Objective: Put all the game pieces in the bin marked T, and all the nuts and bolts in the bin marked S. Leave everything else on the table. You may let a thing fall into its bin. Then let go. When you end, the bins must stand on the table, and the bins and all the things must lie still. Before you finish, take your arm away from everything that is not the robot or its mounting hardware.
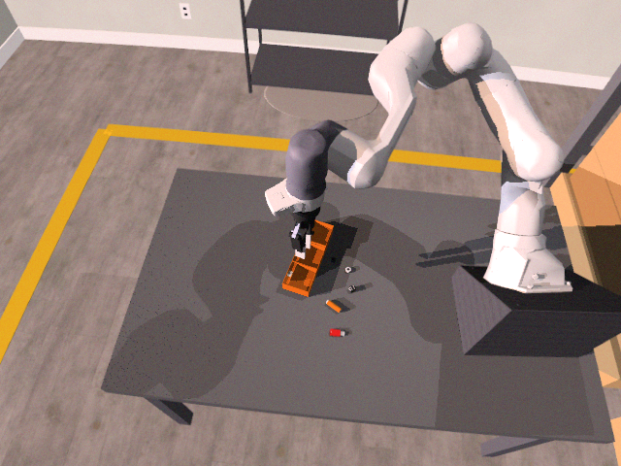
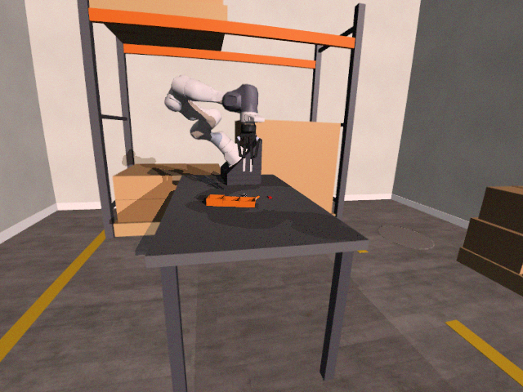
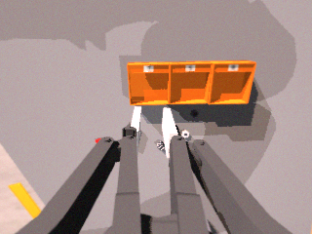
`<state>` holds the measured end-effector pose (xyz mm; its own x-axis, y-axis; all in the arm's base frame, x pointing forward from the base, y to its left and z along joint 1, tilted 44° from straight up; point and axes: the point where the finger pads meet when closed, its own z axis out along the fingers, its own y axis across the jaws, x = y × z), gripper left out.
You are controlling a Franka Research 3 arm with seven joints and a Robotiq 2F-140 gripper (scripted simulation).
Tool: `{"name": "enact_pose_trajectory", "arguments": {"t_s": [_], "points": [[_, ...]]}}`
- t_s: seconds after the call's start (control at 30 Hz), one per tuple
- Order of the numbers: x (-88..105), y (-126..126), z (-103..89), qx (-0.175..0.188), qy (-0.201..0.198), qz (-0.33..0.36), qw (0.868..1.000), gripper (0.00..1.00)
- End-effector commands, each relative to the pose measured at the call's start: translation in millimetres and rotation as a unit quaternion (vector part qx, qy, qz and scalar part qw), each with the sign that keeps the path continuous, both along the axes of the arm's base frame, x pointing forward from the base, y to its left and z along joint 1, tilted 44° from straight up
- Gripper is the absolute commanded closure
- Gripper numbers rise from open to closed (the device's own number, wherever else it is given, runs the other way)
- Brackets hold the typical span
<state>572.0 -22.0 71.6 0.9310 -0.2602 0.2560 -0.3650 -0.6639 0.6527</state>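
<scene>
An orange bin with three compartments (image 1: 297, 288) (image 2: 228, 203) (image 3: 191, 101) stands mid-table. Nothing lies in its near end compartment. My gripper (image 1: 301, 251) (image 2: 248, 167) (image 3: 151, 117) hangs well above the bin, fingers a little apart with nothing between them. On the table beside the bin lie a silver nut (image 1: 347, 269) (image 3: 185, 132), a black-and-white die (image 1: 351, 288) (image 3: 159, 144) and a small black piece (image 1: 332, 259) (image 3: 194, 113). The bin labels are too small to read.
An orange cylinder (image 1: 333, 306) and a red one (image 1: 337, 332) (image 2: 270, 197) lie on the dark table (image 1: 200, 325) nearer the front. The robot's base block (image 1: 526, 320) stands at the right edge. A shelf rack and cardboard boxes stand behind the table.
</scene>
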Motion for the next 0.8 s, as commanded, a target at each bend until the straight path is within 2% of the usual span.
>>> {"name": "enact_pose_trajectory", "arguments": {"t_s": [0.0, 0.4, 0.47, 0.63, 0.77], "points": [[-11.9, -19.5, -3.6, 0.002, -0.047, -0.048, 0.998, 0.81], [-71.2, -98.8, -18.0, 0.002, -0.047, -0.048, 0.998, 0.81], [-71.2, -98.8, -18.0, 0.002, -0.047, -0.048, 0.998, 0.81], [-95.9, -131.8, -24.0, 0.002, -0.047, -0.048, 0.998, 0.81], [-97.5, -134.6, -24.1, 0.002, -0.047, -0.048, 0.998, 0.81]]}}
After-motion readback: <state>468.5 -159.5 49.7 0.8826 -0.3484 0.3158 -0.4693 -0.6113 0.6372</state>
